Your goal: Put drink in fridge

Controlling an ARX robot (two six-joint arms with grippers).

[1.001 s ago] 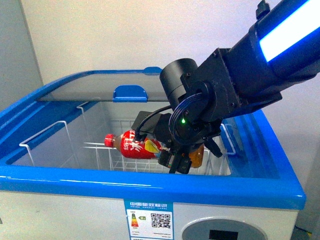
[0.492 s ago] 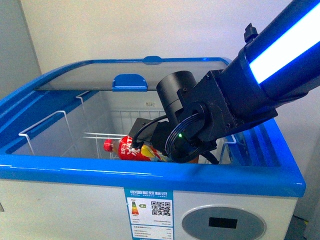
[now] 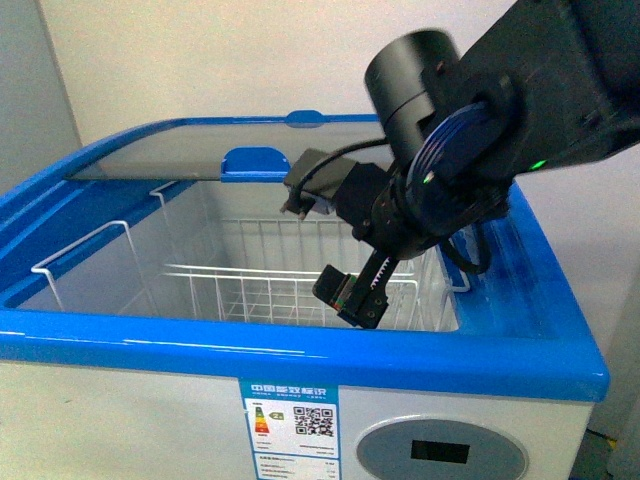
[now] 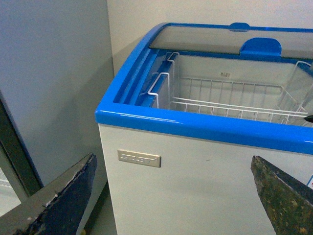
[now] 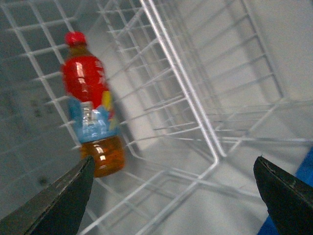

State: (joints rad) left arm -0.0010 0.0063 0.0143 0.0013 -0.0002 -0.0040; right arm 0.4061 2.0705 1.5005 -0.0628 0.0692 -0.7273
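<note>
The drink (image 5: 90, 117), a red-wrapped bottle with a red top and amber liquid, lies in a white wire basket (image 5: 186, 78) inside the fridge; it shows only in the right wrist view. The fridge (image 3: 300, 350) is a white chest cooler with a blue rim, and its top is open. My right gripper (image 3: 352, 293) is open and empty, hanging over the opening just above the rim; in its wrist view (image 5: 173, 196) the drink lies beyond one fingertip, apart from it. My left gripper (image 4: 171, 196) is open and empty outside the fridge (image 4: 195, 125), facing its white side.
The curved glass top (image 3: 230, 145) with its blue handle (image 3: 255, 160) is slid to the back. White wire baskets (image 3: 250, 290) hang inside. A tall grey cabinet (image 4: 49, 88) stands close beside the fridge. A wall runs behind.
My right gripper has let go of the drink and risen out of the fridge. The drink has dropped out of the front view, below the rim.
</note>
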